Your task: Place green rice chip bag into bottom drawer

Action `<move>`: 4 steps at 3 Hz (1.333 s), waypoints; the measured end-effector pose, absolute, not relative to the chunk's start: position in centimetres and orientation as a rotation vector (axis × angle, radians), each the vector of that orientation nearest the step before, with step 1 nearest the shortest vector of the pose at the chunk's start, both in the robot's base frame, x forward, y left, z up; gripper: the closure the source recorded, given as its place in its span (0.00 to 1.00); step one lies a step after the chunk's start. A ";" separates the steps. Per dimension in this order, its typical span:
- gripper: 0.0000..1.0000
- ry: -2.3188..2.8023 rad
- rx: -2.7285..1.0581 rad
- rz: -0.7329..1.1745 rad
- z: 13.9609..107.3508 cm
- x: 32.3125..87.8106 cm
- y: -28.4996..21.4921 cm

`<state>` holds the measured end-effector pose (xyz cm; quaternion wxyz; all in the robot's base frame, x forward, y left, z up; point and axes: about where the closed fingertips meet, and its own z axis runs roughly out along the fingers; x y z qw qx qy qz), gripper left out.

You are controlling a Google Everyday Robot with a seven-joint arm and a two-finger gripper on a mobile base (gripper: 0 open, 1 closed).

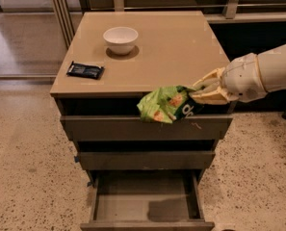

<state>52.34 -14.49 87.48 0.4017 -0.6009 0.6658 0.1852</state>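
The green rice chip bag (165,104) is crumpled lime-green foil with orange pictures and a dark patch with white letters. It hangs in the air in front of the cabinet's top edge, over the top drawer front. My gripper (199,93) comes in from the right on a white arm and is shut on the bag's right end. The bottom drawer (147,203) is pulled open below; its grey inside holds nothing. It lies well below the bag and slightly left of it.
A white bowl (120,40) and a small dark packet (85,70) lie on the tan cabinet top (176,47). The top drawer front (109,128) and middle drawer front (147,160) stick out slightly. Speckled floor surrounds the cabinet; railings stand behind.
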 end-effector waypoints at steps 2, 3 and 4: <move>1.00 1.868 -1.484 0.613 76.6 45.6 -15.0; 1.00 1.913 -1.472 0.688 66.4 43.2 -16.7; 1.00 1.913 -1.472 0.688 66.4 43.2 -16.7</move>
